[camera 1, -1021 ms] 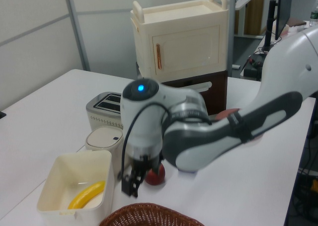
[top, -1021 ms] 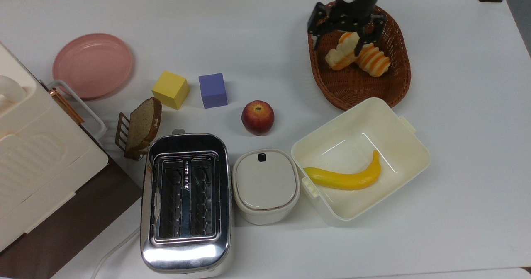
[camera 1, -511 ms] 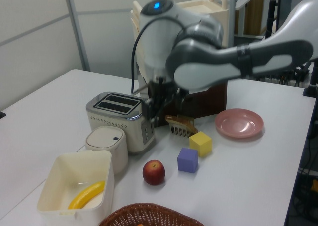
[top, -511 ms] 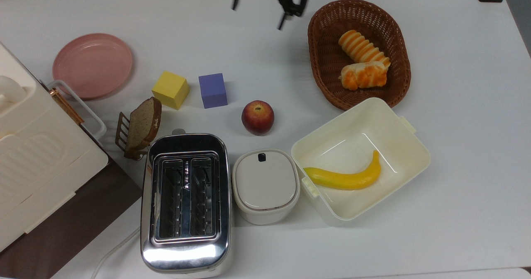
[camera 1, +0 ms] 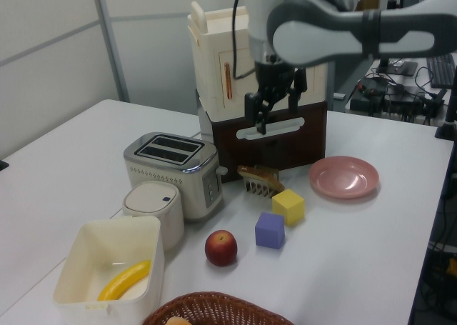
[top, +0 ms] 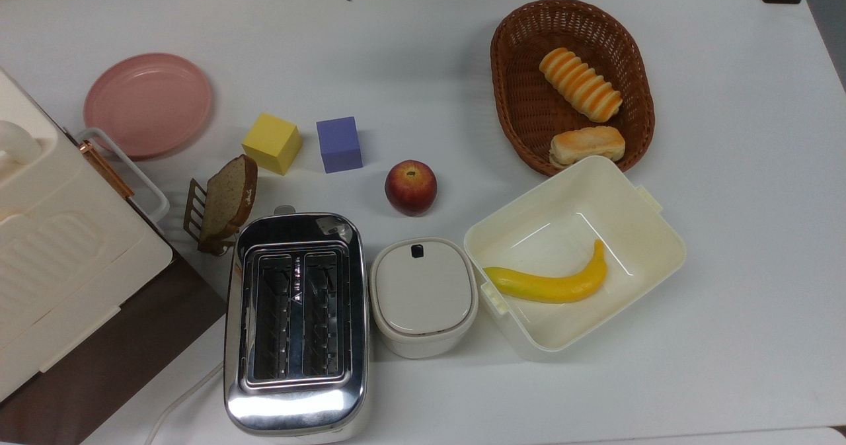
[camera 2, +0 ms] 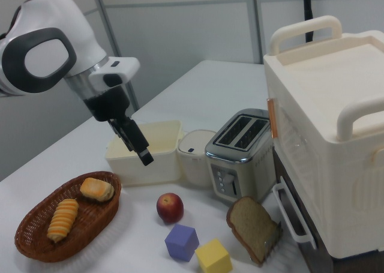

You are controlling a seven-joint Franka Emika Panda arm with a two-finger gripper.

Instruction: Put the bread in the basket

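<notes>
The bread (top: 587, 145), a pale bun with a golden crust, lies inside the dark woven basket (top: 509, 101) at the end nearest the cream box; in the right view the bread (camera 2: 97, 189) rests at the right end of the basket (camera 2: 36, 246). An orange-and-cream striped roll (top: 580, 93) lies beside it. My gripper (camera 2: 137, 146) hangs high in the air, well clear of the basket, open and holding nothing. In the left view the gripper (camera 1: 275, 100) is in front of the cream cabinet, above the table.
A cream box (top: 634, 194) with a banana (top: 552, 285) touches the basket's near rim. An apple (top: 410, 187), purple cube (top: 339, 144), yellow cube (top: 271, 143), pink plate (top: 147, 104), toaster (top: 295, 319), lidded pot (top: 423, 296) and bread slice (top: 228, 200) stand around; a cabinet (top: 59, 253) fills the top view's left.
The gripper let go of the bun over the basket, rose and swung away toward the top view's upper left. The bun settled at the basket's end nearest the cream box.
</notes>
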